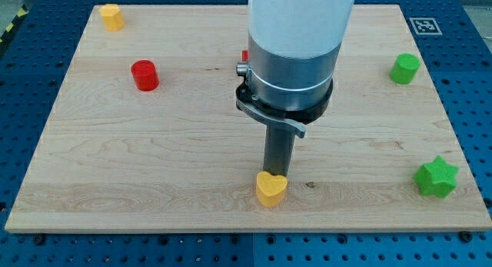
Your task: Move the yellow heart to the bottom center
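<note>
A yellow heart [270,188] lies near the bottom middle of the wooden board [154,159]. My tip [274,175] stands right behind the heart, at its top edge, and seems to touch it. The arm's large white and grey body hides the middle of the board's upper part.
A second yellow block [112,16] sits at the top left corner. A red cylinder [144,75] is at the upper left. A small red piece [244,61] peeks out beside the arm. A green cylinder [404,68] is at the upper right, a green star [436,177] at the lower right.
</note>
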Controlling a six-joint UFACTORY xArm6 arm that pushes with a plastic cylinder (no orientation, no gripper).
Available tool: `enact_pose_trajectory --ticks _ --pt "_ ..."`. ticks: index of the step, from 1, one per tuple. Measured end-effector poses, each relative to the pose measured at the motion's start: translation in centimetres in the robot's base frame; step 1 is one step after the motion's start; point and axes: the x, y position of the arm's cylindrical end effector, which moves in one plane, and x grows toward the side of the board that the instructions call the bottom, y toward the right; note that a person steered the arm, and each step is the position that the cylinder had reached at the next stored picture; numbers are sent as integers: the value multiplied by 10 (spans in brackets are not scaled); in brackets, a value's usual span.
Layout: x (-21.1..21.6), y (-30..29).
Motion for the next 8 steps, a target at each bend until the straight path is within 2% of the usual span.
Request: enact_pose_trajectory --ticks 1,3,5,7,8 --pt "-17 0" --pt "-21 1" --pt "-88 -1" --pt "-88 44" --pt "-88 45"
